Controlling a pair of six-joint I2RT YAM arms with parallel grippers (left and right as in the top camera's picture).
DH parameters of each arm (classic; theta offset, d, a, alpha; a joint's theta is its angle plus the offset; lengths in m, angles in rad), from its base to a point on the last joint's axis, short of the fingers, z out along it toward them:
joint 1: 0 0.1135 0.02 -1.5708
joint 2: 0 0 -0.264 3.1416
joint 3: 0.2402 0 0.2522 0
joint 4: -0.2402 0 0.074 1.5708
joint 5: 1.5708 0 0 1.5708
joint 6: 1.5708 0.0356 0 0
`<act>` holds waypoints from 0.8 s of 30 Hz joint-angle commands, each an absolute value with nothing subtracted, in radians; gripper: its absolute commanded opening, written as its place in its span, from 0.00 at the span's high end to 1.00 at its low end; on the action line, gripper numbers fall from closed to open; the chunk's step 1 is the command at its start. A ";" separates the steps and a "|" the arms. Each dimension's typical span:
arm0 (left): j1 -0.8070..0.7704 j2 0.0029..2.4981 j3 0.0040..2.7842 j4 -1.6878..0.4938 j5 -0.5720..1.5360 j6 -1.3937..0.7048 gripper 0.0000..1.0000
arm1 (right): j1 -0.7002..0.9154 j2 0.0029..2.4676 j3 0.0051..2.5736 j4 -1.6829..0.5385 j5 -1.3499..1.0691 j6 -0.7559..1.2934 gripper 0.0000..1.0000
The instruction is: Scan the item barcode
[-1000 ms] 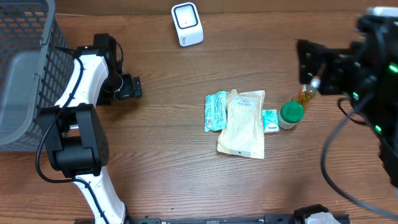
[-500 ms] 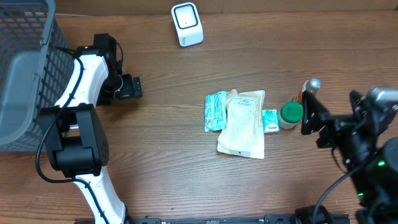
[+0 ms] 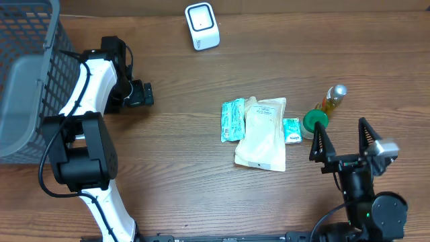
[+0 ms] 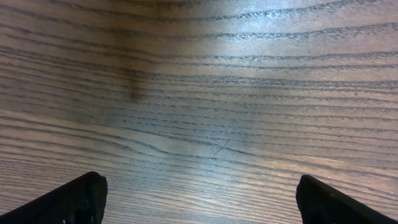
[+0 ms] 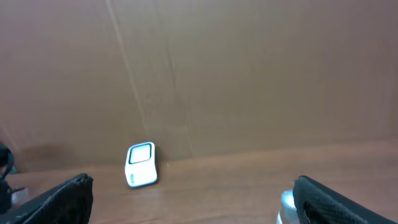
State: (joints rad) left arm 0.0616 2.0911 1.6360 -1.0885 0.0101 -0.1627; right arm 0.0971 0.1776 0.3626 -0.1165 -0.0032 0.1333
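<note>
Several items lie mid-table: a beige pouch (image 3: 263,133), a teal packet (image 3: 232,119) on its left, a small teal packet (image 3: 291,130), a green-lidded jar (image 3: 314,122) and a silver-capped bottle of yellow liquid (image 3: 332,98). The white barcode scanner (image 3: 201,25) stands at the far edge and shows in the right wrist view (image 5: 141,165). My right gripper (image 3: 340,138) stands open high above the table, holding nothing (image 5: 193,199). My left gripper (image 3: 138,94) rests open at the left over bare wood (image 4: 199,199). No barcode is visible.
A grey mesh basket (image 3: 27,74) fills the far left corner beside the left arm. A brown wall rises behind the scanner. The bottle's silver cap (image 5: 287,208) shows beside a finger in the right wrist view.
The right arm has swung from the far right side down to the near right edge, its open gripper now pointing level toward the far wall. The left arm and the items have not moved.
</note>
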 commanded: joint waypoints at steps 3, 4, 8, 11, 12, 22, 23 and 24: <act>0.065 2.083 1.650 -1.091 -0.001 -0.177 0.00 | 0.057 0.077 0.211 0.086 -0.082 0.134 0.00; 0.065 2.083 1.650 -1.091 0.000 -0.176 0.00 | 0.050 0.061 0.183 0.128 -0.091 0.134 0.00; 0.065 2.083 1.650 -1.091 -0.001 -0.177 0.00 | 0.042 0.005 0.089 0.262 -0.099 0.134 0.00; 0.065 2.083 1.650 -1.091 0.000 -0.176 0.00 | 0.042 0.002 0.036 0.339 -0.099 0.134 0.00; 0.065 2.083 1.650 -1.091 -0.001 -0.176 0.00 | 0.042 0.002 0.024 0.347 -0.099 0.134 0.00; 0.065 2.083 1.650 -1.091 -0.001 -0.176 0.00 | 0.042 0.002 0.007 0.103 -0.099 0.133 0.00; 0.065 2.083 1.650 -1.091 -0.001 -0.176 0.00 | 0.042 0.002 0.007 0.063 -0.099 0.133 0.00; 0.065 2.083 1.650 -1.091 -0.001 -0.176 0.01 | 0.042 0.002 0.007 0.023 -0.099 0.133 0.00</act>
